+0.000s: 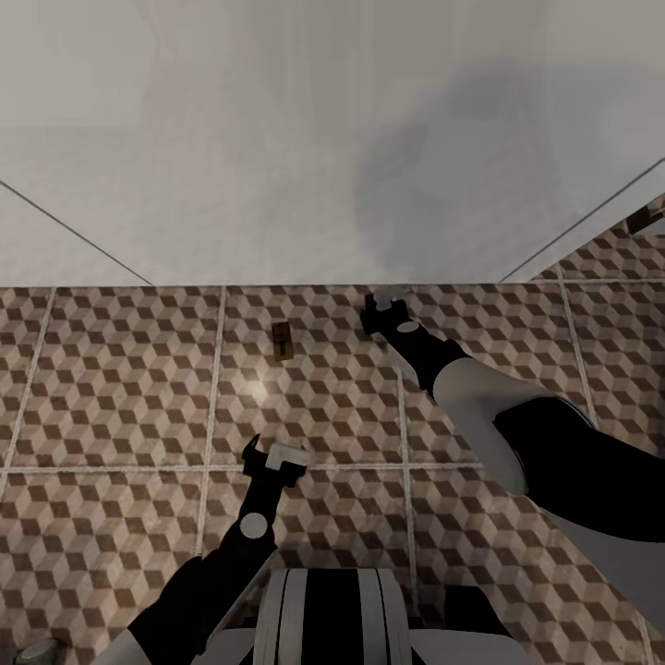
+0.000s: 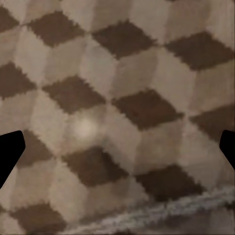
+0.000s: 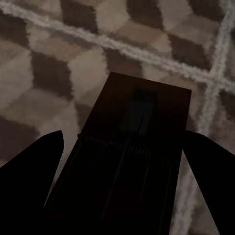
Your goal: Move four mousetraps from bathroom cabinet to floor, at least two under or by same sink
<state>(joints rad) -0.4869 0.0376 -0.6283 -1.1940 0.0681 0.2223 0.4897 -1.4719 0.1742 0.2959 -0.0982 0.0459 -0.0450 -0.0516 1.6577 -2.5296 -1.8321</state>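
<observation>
Head view looks down on the bathroom floor (image 1: 120, 388), cube-patterned tiles in brown, beige and white with pale grout lines. A broad white surface (image 1: 277, 139) fills the upper half, its lower edge meeting the tiles; what it belongs to cannot be told. One mousetrap (image 1: 284, 340) lies flat on the tiles close to that white edge, small tan board with dark wire, apart from both arms. Right gripper (image 1: 380, 308) is stretched forward and low, right at the white edge, to the right of the lying trap and near it. In the right wrist view a second mousetrap (image 3: 132, 161) sits between the dark fingers (image 3: 29, 196), seen dim and in shadow, board with wire across it, tile and grout behind; the fingers pinch it from both sides. Whether this trap touches the floor cannot be told. Left gripper (image 1: 273, 459) hovers over a grout line nearer the robot, well apart from the lying trap. In the left wrist view its fingers (image 2: 10, 152) stand at the two sides, spread wide, nothing between them but tile.
</observation>
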